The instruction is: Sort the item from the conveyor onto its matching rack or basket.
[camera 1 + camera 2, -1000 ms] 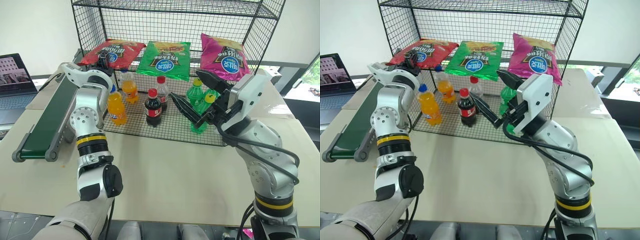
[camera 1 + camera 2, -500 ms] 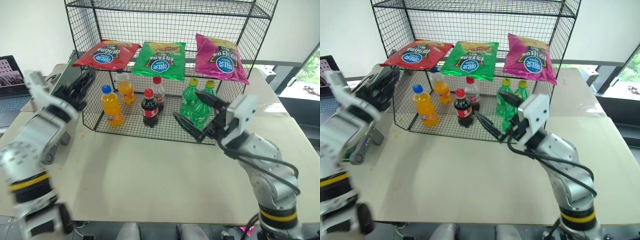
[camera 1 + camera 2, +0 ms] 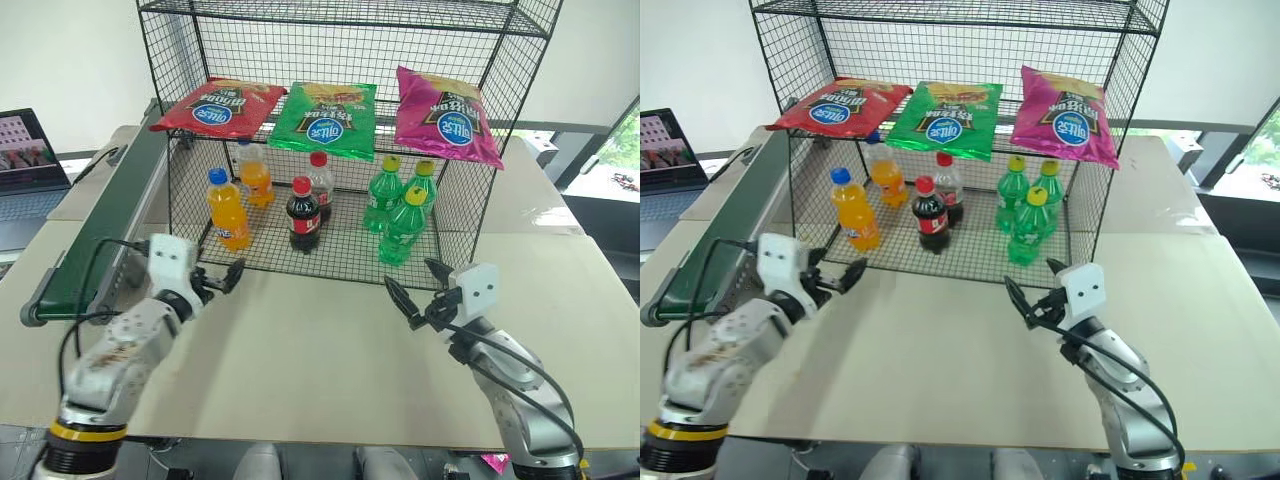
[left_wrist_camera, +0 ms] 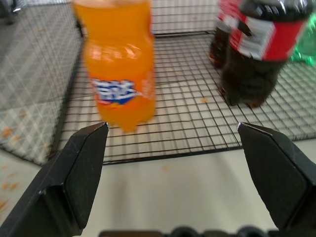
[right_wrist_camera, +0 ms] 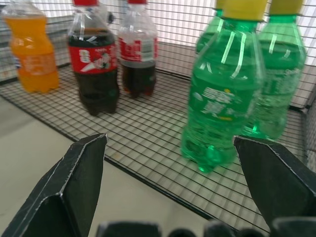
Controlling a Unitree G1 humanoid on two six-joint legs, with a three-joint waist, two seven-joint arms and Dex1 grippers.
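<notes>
Rack (image 3: 480, 150) holds three chip bags, red bag (image 3: 215, 107) leftmost, above seven bottles; left gripper (image 3: 212, 279) and right gripper (image 3: 415, 285) jaws spread, empty, over tabletop (image 3: 300, 360).

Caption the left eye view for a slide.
Red chip bag shelved on the rack; both open grippers hover over the table.

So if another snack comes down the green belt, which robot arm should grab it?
Probably the left. The left gripper hangs open beside the conveyor, while the right gripper is across the table in front of the green bottles.
</notes>
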